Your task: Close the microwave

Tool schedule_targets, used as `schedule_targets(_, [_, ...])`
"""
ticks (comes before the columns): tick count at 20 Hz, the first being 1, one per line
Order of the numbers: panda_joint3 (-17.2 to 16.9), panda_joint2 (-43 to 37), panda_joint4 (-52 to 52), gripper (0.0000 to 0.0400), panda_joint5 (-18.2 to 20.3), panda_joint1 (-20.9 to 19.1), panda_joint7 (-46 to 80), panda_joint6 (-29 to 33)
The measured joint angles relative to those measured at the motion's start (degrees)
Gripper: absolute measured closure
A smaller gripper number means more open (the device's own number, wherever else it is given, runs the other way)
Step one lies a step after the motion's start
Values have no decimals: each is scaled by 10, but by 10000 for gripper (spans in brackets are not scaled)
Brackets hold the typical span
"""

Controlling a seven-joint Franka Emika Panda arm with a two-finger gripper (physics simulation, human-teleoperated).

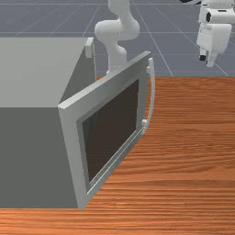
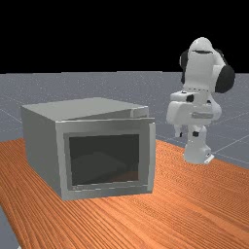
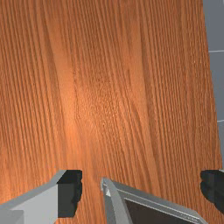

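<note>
The grey microwave point(image 1: 32, 73) is sitting on the orange-brown wood desk point(image 1: 193, 147), filling much of the front view's left side. Its door point(image 1: 71, 137) is standing ajar, its hinged edge meeting the body and its other edge angling away, so that a wedge of space is opening between door and body. A dark window point(image 1: 112, 128) is taking up the middle of the door, and a pale, curved handle point(image 1: 152, 96) is running upright along the free edge. In the far view, the door is facing the camera, with part of the body's front rim showing above it. The claw point(image 1: 206, 61) is hanging high on the front view's right, pointing down, well apart from the handle and touching nothing. In the far view, the white and grey arm point(image 2: 202, 73) is rising to the right of the microwave. In the wrist view, the claw point(image 3: 142, 190) is standing wide, its two dark fingers point(image 3: 70, 193) well apart and holding nothing. Part of the door is appearing in the gap between them, lying beyond the fingertips, with the wood grain of the desk spreading out around it.
</note>
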Motion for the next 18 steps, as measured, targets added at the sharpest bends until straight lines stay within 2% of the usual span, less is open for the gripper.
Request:
schedule_targets(2, [0,18,-5,0,2,-2,0,7])
schedule_targets(3, [1,42,19,0,10,-2,-5,-21])
schedule_targets(4, [0,38,-7,0,4,-3,-1,12])
schedule_targets(7, [0,71,-5,0,7,-5,-3,17])
schedule_targets(8, [7,27,-96,0,5,-25,-136,131])
schedule_targets(9, [7,11,-117,0,27,-42,-234,135])
schedule_targets(11, [-15,-22,-158,0,60,-71,-350,145])
schedule_targets(12, [-36,-37,-174,0,84,-87,-480,137])
schedule_targets(13, [-50,-54,-197,0,92,-96,-458,153])
schedule_targets(15, [-79,-76,-216,0,121,-98,-553,153])
schedule_targets(17, [-103,-91,-236,0,132,-102,-555,162])
schedule_targets(18, [-114,-95,-239,0,144,-99,-605,157])
